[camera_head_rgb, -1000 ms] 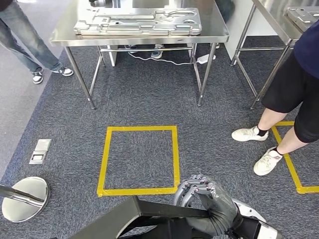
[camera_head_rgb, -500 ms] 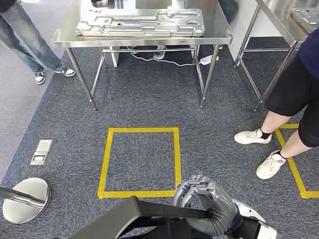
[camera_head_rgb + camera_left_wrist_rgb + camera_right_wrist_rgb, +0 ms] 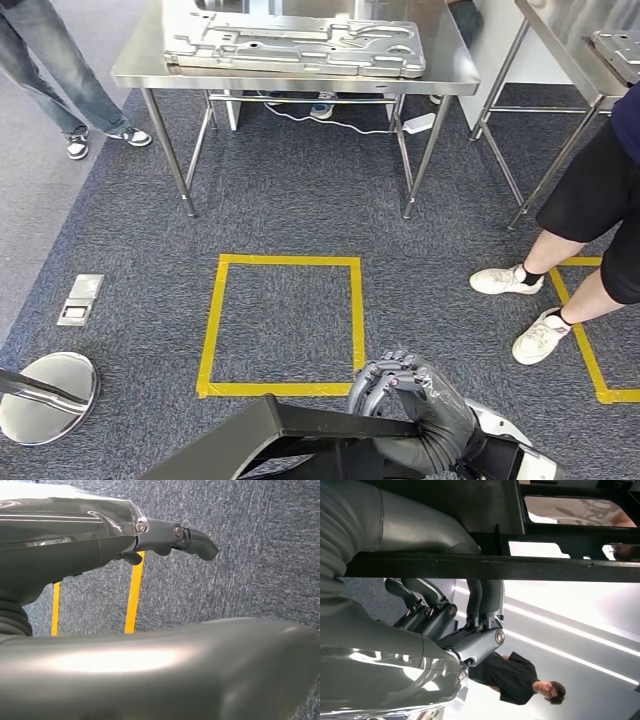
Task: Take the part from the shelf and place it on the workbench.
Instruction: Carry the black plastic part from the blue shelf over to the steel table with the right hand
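One robot hand carries one load. Head view: the right robot hand [image 3: 411, 405], lower centre-right of the frame, has its fingers curled over the top rail of a black metal frame part [image 3: 256, 435] that runs along the bottom edge. Judged: hooking over the rail lets the part hang from the fingers while walking.

The steel counter [image 3: 136, 65] lies across the top of the frame, well apart from the part. A pressed metal panel [image 3: 294, 42] covers much of its top, so free surface looks limited. A yellow tape square [image 3: 283, 325] on the carpet sits between robot and counter, probably a standing mark. A person's legs in white shoes [image 3: 521, 300] stand at the right; another person's legs [image 3: 72, 100] at upper left.

Left wrist view: the left robot hand [image 3: 166, 535] has its fingers stretched out over the carpet; a grey blurred surface lies beneath. It grips nothing.

Right wrist view: the right robot hand's fingers [image 3: 482, 600] wrap the black rail firmly.
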{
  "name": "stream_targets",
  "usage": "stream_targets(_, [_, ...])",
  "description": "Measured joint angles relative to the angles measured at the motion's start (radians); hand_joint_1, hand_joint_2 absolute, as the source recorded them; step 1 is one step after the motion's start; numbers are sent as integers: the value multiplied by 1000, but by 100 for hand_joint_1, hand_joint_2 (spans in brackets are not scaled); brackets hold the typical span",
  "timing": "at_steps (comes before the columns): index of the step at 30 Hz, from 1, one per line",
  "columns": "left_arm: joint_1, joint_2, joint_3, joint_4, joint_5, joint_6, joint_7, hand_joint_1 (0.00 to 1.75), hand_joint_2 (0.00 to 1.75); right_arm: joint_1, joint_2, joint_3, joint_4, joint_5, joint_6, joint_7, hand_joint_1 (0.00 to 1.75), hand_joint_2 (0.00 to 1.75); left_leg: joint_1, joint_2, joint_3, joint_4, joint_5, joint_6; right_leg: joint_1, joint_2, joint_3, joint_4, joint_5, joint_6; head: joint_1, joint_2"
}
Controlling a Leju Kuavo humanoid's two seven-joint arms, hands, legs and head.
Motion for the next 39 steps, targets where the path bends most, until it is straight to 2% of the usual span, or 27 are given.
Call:
stream_targets(4, [0, 0, 0, 0, 0, 0, 0, 0, 175, 0, 0, 0, 0, 0, 0, 0, 175, 175, 0, 0, 0, 0, 0, 0, 0, 0, 0, -1, 0, 11, 0, 0])
stream_targets(12, [0, 0, 0, 0, 0, 0, 0, 0, 175, 0, 1, 0, 0, 0, 0, 0, 175, 175, 1, 0, 2, 3, -1, 1, 1, 0, 1, -3, 1, 17, 0, 0])
stream_targets(15, [0, 1, 0, 0, 0, 0, 0, 0, 175, -1, 2, 0, 0, 0, 0, 0, 175, 175, -3, 0, 1, 3, -2, 5, -3, -1, 2, -5, 2, 23, 0, 0])
stream_targets(17, [-1, 1, 0, 0, 0, 0, 0, 0, 175, -2, 3, 0, 0, 0, 1, 0, 175, 175, -4, 0, 9, -9, 2, 14, -5, -1, 5, -5, -1, 28, 0, 0])
stream_targets(19, [-2, 1, 0, 0, 0, 0, 0, 0, 175, -3, 4, 0, -1, 0, 1, -1, 175, 175, -1, 2, 22, -27, 9, 24, -4, 1, -11, 40, -32, 26, 0, 0])
stream_targets(20, [-2, 2, 0, 0, 0, 0, -1, 0, 175, -3, 4, 0, -1, 0, 1, -2, 175, 175, 0, 3, 27, -32, 11, 28, -3, 3, -36, 94, -61, 22, 0, 0])
stream_targets(22, [-2, 2, 0, 0, 0, 0, -1, 0, 175, -2, 4, 0, 0, 0, 1, -3, 175, 175, -2, 3, 29, -33, 10, 31, 0, 6, -109, 228, -113, 17, 0, 0])
stream_targets(23, [-1, 2, 0, 0, 0, 0, -1, 0, 175, 0, 4, 0, 0, 0, 1, -4, 175, 175, -4, 3, 30, -33, 9, 31, 0, 7, -135, 268, -117, 16, 0, 0])
stream_targets(24, [-1, 2, 0, 0, 0, 0, -1, 0, 175, 0, 4, 0, 1, 0, 1, -4, 175, 175, -5, 1, 32, -33, 7, 30, 1, 7, -144, 272, -100, 15, 0, 0])
stream_targets(25, [0, 2, 0, 0, 0, 0, -1, 0, 175, 0, 4, 0, 1, 0, 1, -5, 175, 175, -5, 0, 35, -32, 5, 28, 1, 7, -132, 234, -65, 14, 0, 0])
stream_targets(26, [0, 2, 0, 0, 0, 0, -1, 0, 175, 0, 4, 0, 1, 0, 1, -5, 175, 175, -5, -1, 39, -31, 1, 25, 1, 8, -107, 169, -22, 12, 0, 0])
stream_targets(27, [-1, 2, 0, 0, 0, 0, -1, 0, 175, 0, 4, 0, 1, 0, 1, -5, 175, 175, -7, -3, 41, -28, -3, 20, 3, 8, -81, 105, 9, 10, 0, 0])
stream_targets(28, [-1, 2, 0, 0, 0, 0, -1, 0, 175, -1, 4, 0, 1, 0, 1, -6, 175, 175, -8, -3, 42, -25, -7, 14, 4, 9, -61, 57, 28, 7, 0, 0])
stream_targets(29, [-1, 2, 0, 0, 0, 0, -1, 0, 175, 0, 4, 0, 1, 0, 1, -6, 175, 175, -9, -4, 42, -23, -10, 9, 6, 11, -51, 31, 34, 5, -1, 0])
stream_targets(33, [-2, 1, 0, 0, 0, 0, -1, 0, 175, 0, 4, -1, 0, 0, 1, -6, 175, 175, -4, -3, 38, -9, -25, -13, 6, 11, -47, 20, 30, -13, -1, 0])
stream_targets(35, [-3, 1, 0, 0, 0, 0, -1, 0, 175, -1, 5, 0, 0, 0, 1, -6, 175, 175, 2, -2, 4, 68, -71, -27, 2, 6, -44, 17, 29, -21, -1, 0])
stream_targets(37, [-2, 1, 0, 0, 0, 0, -2, 0, 175, 0, 6, 0, 1, 0, 1, -6, 175, 175, 10, -1, -61, 194, -122, -39, 2, 3, -42, 18, 26, -25, -1, 0])
stream_targets(38, [-1, 1, 0, 0, -1, 0, -2, 0, 175, 0, 6, 0, 1, 0, 1, -6, 175, 175, 13, -1, -85, 235, -129, -43, 1, 2, -41, 18, 25, -25, -1, 0])
stream_targets(39, [0, 1, 0, 0, -1, 0, -2, 0, 175, 0, 6, 0, 1, 0, 1, -6, 175, 175, 16, -1, -94, 244, -118, -45, 1, 2, -38, 18, 22, -24, -1, 0])
